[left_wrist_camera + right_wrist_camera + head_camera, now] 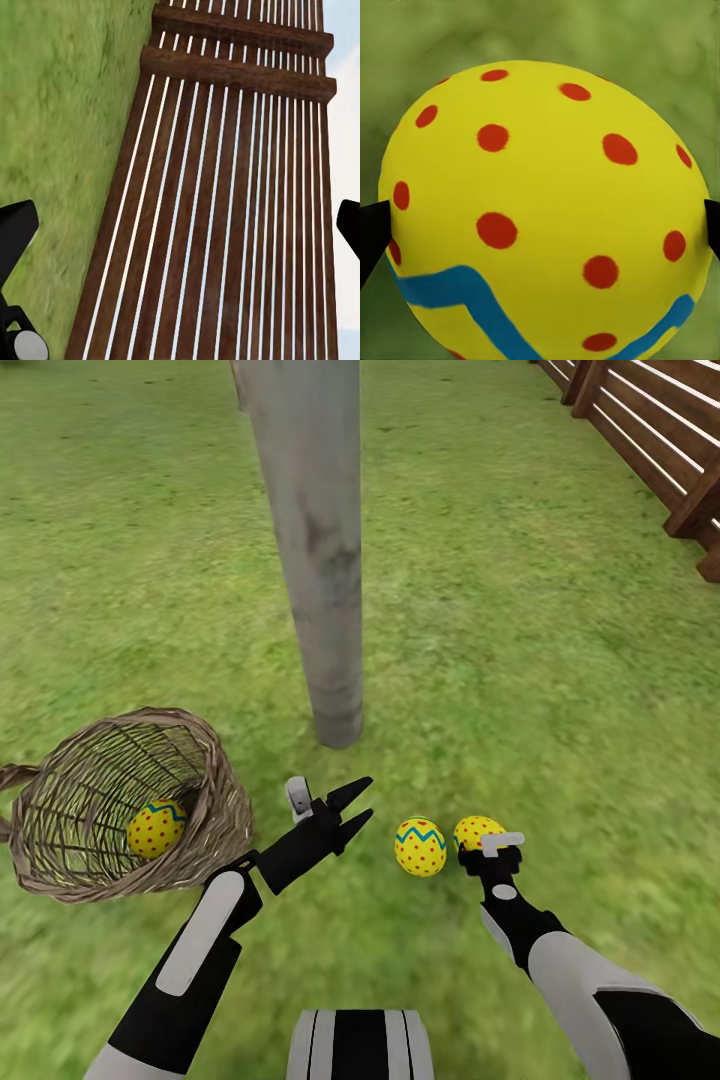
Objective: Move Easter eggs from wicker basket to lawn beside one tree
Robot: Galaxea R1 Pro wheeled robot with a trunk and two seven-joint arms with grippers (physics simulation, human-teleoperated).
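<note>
Yellow red-dotted eggs with blue zigzag bands: one in the basket, two on the grass near the pale grey tree trunk (312, 550).

One egg (155, 827) lies inside the tipped grey-brown woven-twig basket (60, 860) on the mottled green lawn (520, 660). A second egg (420, 846) rests on the grass just short of the trunk, and beside it a third egg (477, 830) sits between the black fingers of the right gripper (482, 842), which close against its sides. The left gripper (358, 806) hangs between basket and eggs, jaws wide and empty. A brown slatted wooden fence (650, 430) borders the lawn.
</note>
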